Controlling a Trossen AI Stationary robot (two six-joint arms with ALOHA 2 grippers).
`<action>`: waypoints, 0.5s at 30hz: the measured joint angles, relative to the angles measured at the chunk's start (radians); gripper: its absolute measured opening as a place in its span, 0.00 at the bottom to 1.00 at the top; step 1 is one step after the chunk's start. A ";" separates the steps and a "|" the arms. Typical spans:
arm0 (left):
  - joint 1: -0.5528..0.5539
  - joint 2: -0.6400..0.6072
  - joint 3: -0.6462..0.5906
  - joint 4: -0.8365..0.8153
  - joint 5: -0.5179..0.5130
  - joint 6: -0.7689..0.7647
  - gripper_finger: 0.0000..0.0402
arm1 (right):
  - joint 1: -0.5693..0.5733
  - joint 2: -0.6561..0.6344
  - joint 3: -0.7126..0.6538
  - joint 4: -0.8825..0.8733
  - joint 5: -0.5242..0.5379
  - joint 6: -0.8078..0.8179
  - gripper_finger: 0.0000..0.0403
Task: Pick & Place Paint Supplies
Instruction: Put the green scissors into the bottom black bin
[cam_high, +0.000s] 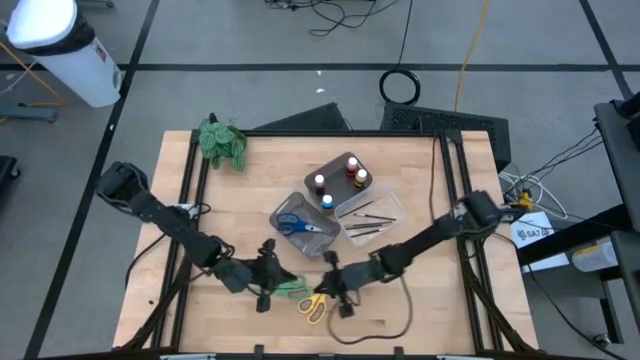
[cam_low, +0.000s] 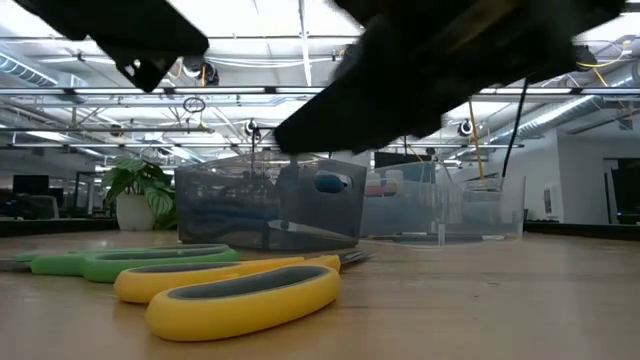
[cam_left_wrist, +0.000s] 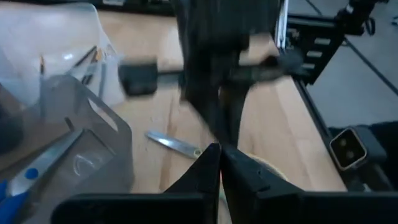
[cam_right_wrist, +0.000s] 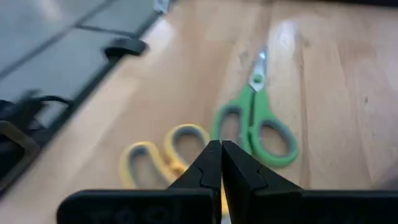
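We see both arms reaching low over the front of the wooden desk (cam_high: 400, 190), their tips close to each other. The left end effector (cam_high: 268, 272) sits just beside the green-handled scissors (cam_high: 291, 288), and in the left wrist view its fingers (cam_left_wrist: 202, 171) are clenched together with nothing between them. The right end effector (cam_high: 335, 285) hovers just beside the yellow-handled scissors (cam_high: 314, 306); the right wrist view shows its fingers (cam_right_wrist: 208, 162) pressed shut and empty, with the yellow handles and the green scissors lying flat on the wood beyond them. In the low view the two pairs lie side by side on the desk, the yellow pair nearer the camera, the green one just behind it, and we cannot tell whether they touch. The blue-handled scissors (cam_high: 295, 224) rest inside a grey tray (cam_high: 288, 210) near the middle of the desk. Just behind it, a dark tray (cam_high: 333, 165) holds small paint bottles (cam_high: 320, 181) standing upright, with white caps. Beside that, a clear tray (cam_high: 392, 203) contains thin dark brushes (cam_high: 365, 220) lying flat. A green leafy plant (cam_high: 221, 141) stands at the far left corner of the desk, well apart from the trays.
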 joint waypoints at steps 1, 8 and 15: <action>-0.004 -0.009 0.000 -0.001 -0.007 0.000 0.06 | -0.007 0.023 0.035 -0.036 -0.009 0.000 0.00; -0.023 -0.031 0.000 -0.004 -0.019 -0.009 0.06 | -0.018 0.150 0.181 -0.128 -0.033 -0.005 0.00; -0.030 -0.015 0.000 -0.006 -0.006 -0.026 0.06 | -0.017 0.154 0.198 -0.146 -0.003 0.001 0.00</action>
